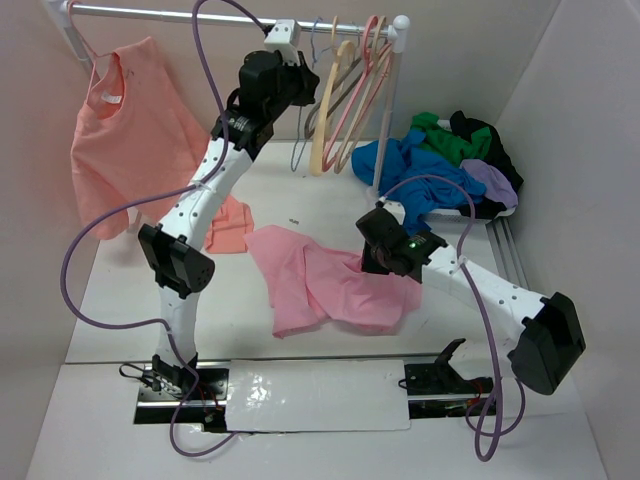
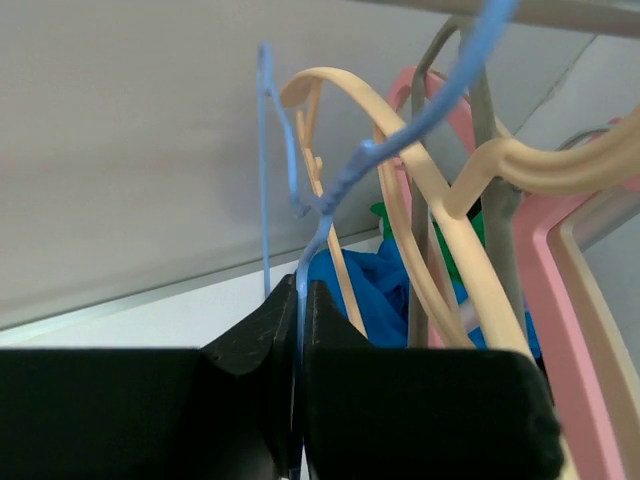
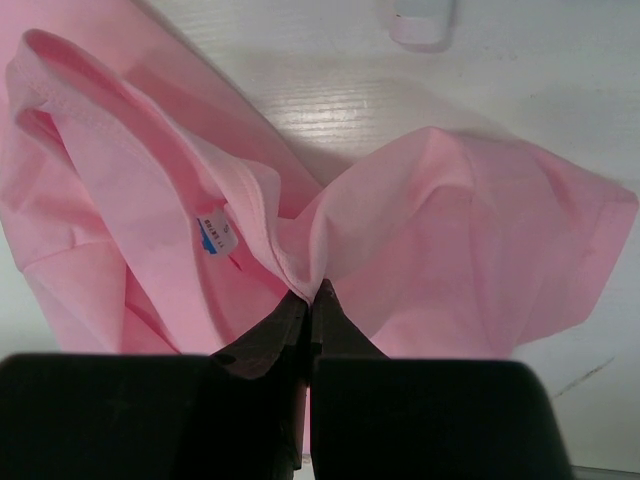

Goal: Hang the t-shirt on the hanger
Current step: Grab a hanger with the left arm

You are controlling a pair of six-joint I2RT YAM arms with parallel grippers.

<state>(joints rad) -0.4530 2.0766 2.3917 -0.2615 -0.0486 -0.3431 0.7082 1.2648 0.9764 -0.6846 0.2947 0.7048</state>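
Overhead view: the left fingers (image 1: 308, 82) are raised beside a metal rail (image 1: 180, 13) and are clenched on the hanger (image 1: 299, 140), a thin bluish-grey wire triangle hung just below them. Thicker cream and pink hangers (image 1: 322, 130) are hung just beyond it. The right fingers (image 1: 363, 262) are held above the white bench (image 1: 130, 300), where an edge of the t-shirt (image 1: 320, 290) is grasped. Its soft pink fabric is spread in crumpled folds beside them, well apart from the hanger. A salmon shirt (image 1: 130, 130) is hung on the rail, and blue and green garments (image 1: 440, 160) are heaped beyond the right fingers.

Left wrist view: the black left fingers (image 2: 283, 305) are pressed together on the hanger (image 2: 345, 178), whose wire is run up from between the tips into a twisted neck. Smooth, curved cream hangers (image 2: 455, 235) and a pink one (image 2: 560, 300) are crowded just past them.

Right wrist view: the right fingers (image 3: 295, 312) are pinched on a fold of the t-shirt (image 3: 450, 230). Matte, creased cloth is bunched out to both sides of the tips. A small white and blue label (image 3: 215, 233) is seen near the tips, and the finely grained bench (image 3: 330, 60) beyond.
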